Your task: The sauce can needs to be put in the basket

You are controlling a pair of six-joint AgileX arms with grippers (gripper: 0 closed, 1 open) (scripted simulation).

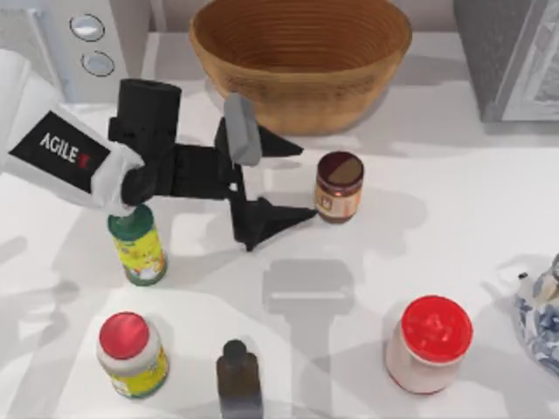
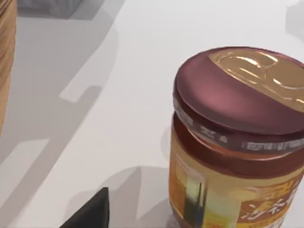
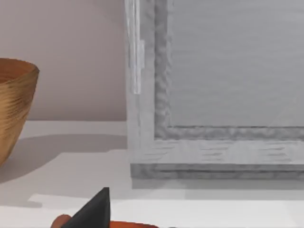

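Table (image 1: 410, 157): white top, carries everything below.
Basket (image 1: 301, 57): big round woven bowl, ribbed inside, at the far middle of the top view; nothing in it. Its wall also at the edge of the left wrist view (image 2: 5, 61) and the right wrist view (image 3: 14, 104).
Grey box (image 1: 507, 57): far right corner, w/ framed panel; stands close up in the right wrist view (image 3: 213, 95).
Left arm (image 1: 65, 153): white casing w/ AGILEX badge, reaches in from the left side, black wrist over the table's left-centre.
Left gripper (image 1: 300, 183): fingers spread wide, one tip (image 1: 288, 148) toward the basket, the other (image 1: 297, 215) nearer the front; holds nothing. Tips just left of the sauce can, not touching.
Red-lid jar (image 1: 428, 343): wide, pinkish, front right, upright.
Sauce can (image 1: 339, 187): upright on the table, centre, in front of the basket and apart from it; glossy brown lid, orange-red label. Close up in the left wrist view (image 2: 237, 142).
Green-lid bottle (image 1: 138, 247): yellow label, left side, partly under the left arm.
Small red-lid bottle (image 1: 131, 353): front left, upright.
Dark bottle (image 1: 238, 380): front centre.
Blue-white pot (image 1: 541, 314): at the right edge, cut off.
Right gripper: a dark fingertip (image 3: 92, 209) in the right wrist view; can't tell how far open.
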